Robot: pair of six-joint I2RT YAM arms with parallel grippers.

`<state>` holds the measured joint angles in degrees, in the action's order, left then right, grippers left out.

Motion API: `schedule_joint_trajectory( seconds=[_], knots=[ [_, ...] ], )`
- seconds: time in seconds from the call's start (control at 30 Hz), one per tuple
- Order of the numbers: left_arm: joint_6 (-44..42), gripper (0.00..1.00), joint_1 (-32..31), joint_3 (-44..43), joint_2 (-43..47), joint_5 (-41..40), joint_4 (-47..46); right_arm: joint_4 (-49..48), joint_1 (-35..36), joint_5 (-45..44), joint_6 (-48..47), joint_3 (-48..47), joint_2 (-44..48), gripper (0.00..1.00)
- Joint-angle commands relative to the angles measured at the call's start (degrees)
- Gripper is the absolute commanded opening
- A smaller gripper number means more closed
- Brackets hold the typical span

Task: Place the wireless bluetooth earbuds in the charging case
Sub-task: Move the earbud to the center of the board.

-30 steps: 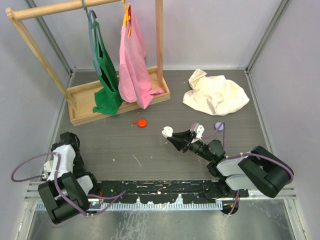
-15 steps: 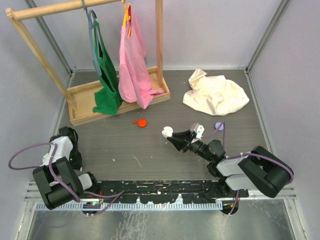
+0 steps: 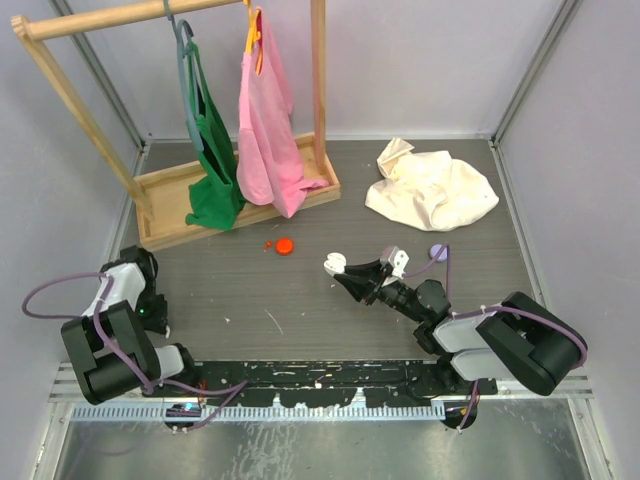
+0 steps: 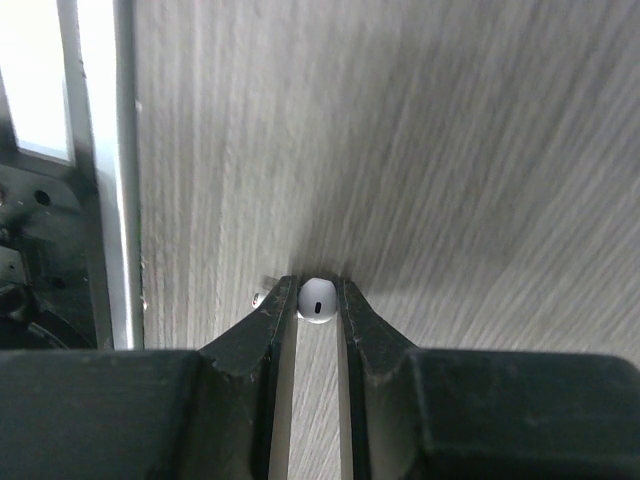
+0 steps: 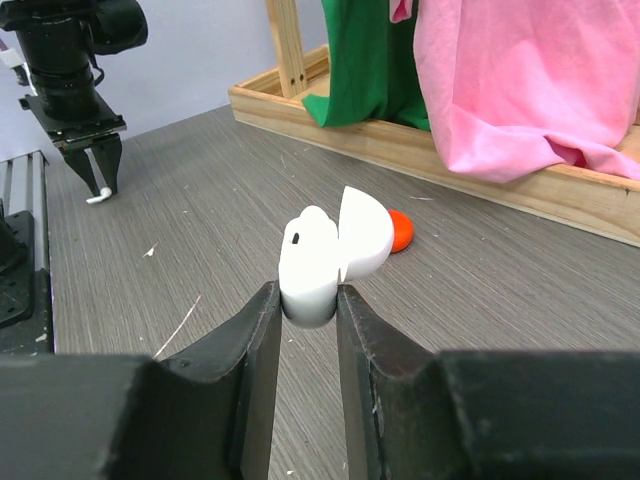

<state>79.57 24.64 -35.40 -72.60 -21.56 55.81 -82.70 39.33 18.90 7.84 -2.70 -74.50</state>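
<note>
**Earbud (image 4: 318,301) pinched in left gripper (image 4: 317,288), lower left of top view; case (image 5: 325,255) well to its right, mid-frame.**
Left jaws nearly closed on small white round head, stem jutting sideways under fingertips, just above table (image 3: 300,300). Right gripper (image 5: 305,298) clamped on white case, lid raised.

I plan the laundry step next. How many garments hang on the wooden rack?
2: a green garment on the left, a pink garment beside it on the right. None seems hidden behind them.
</note>
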Motion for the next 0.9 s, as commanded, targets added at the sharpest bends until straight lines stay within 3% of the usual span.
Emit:
schedule_joint_trajectory(
  seconds=[0.0, 0.3, 0.87],
  knots=[
    [-1.38, 0.17, -4.38, 0.08, -0.65, 8.69, -1.26, -5.03, 0.31, -0.94, -0.80, -0.48, 1.34, 0.08],
    [-1.07, 0.17, -15.64, -0.83, 0.29, 11.76, -4.51, -3.48, 0.30, -1.55, -1.88, -0.27, 3.25, 0.08],
    [-6.24, 0.18, -47.22, -14.36, -15.06, 10.47, -6.50, 0.29, 0.28, -2.98, -4.37, -0.38, 5.83, 0.08]
  ],
)
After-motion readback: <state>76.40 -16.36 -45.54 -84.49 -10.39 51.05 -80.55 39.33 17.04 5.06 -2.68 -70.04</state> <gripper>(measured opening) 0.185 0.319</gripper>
